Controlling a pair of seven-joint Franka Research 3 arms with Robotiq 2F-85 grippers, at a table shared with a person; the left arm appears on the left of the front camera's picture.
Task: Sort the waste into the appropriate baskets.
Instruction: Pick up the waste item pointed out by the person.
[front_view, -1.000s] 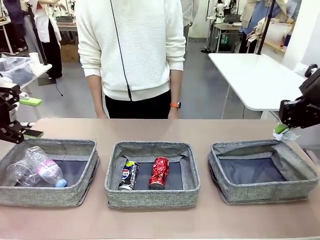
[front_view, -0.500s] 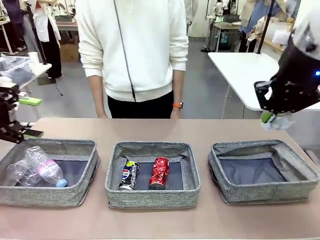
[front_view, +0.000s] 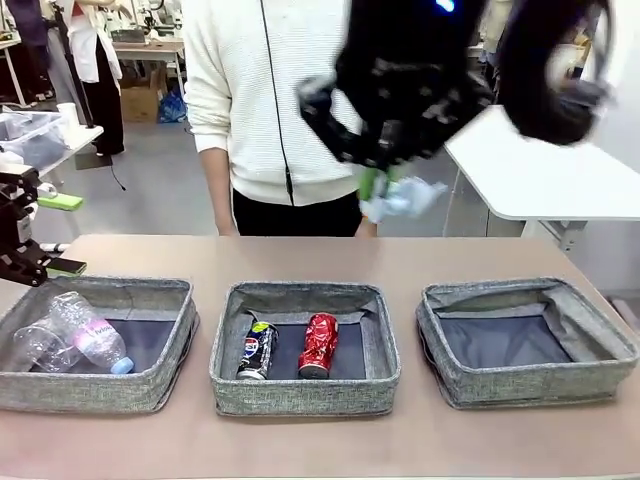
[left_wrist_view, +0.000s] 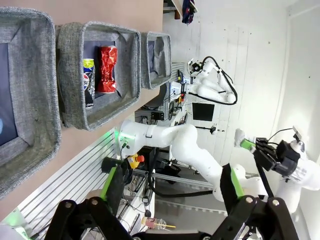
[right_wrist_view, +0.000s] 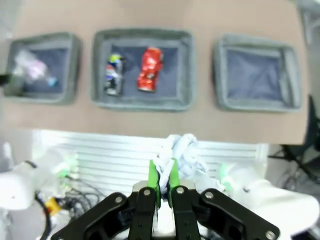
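My right gripper (front_view: 385, 188) hangs high above the table's far middle, blurred, shut on the crumpled white paper wad (front_view: 407, 196). The right wrist view looks down past the shut gripper (right_wrist_view: 164, 181) and the wad (right_wrist_view: 181, 151) onto all three baskets. The left basket (front_view: 95, 398) holds the clear bottle (front_view: 90, 335) and the clear cup (front_view: 35, 348). In the middle basket (front_view: 305, 397) lie the dark can (front_view: 257, 350) and the red can (front_view: 319, 345). The right basket (front_view: 530, 388) holds nothing. My left gripper (front_view: 62, 236) stands open at the far left edge, above the left basket's back corner.
A person in a white sweater (front_view: 270, 100) stands at the table's far side, right behind my raised right arm. A white table (front_view: 540, 170) stands behind on the right. Bare tabletop (front_view: 320, 440) runs along the front of the baskets.
My right arm has swung up and to the left from beside the right basket, carrying the paper wad. The left arm has not moved.
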